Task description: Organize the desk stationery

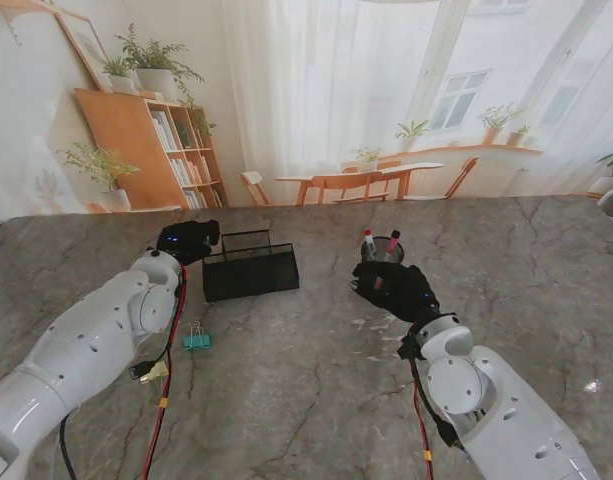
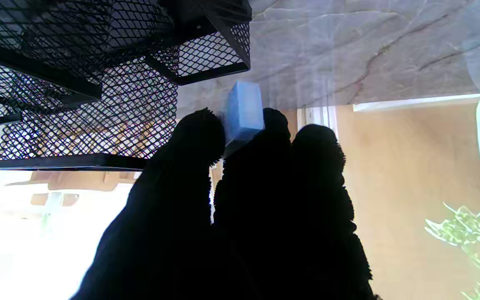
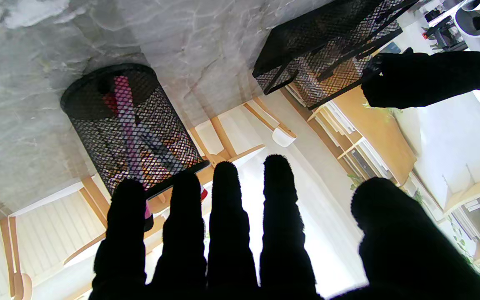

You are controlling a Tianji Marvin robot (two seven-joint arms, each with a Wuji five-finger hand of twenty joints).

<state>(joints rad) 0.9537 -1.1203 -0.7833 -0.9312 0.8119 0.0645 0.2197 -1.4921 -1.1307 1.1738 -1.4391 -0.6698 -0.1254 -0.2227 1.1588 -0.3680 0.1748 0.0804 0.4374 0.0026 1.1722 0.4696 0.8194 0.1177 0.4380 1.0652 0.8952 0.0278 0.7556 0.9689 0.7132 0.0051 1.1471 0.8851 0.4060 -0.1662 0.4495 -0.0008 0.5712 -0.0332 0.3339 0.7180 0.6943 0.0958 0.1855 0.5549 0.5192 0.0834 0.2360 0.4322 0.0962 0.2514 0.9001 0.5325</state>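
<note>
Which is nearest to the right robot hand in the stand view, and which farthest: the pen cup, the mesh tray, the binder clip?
1. Pen cup: just beyond the right robot hand, farther from me.
2. Mesh tray: to its left, mid-table.
3. Binder clip: farthest left, by the left arm.

blue block [image 2: 244, 109]: near end hidden by fingers [image 2: 198, 137] | mesh tray [image 2: 98, 62]: cropped at frame edge
</note>
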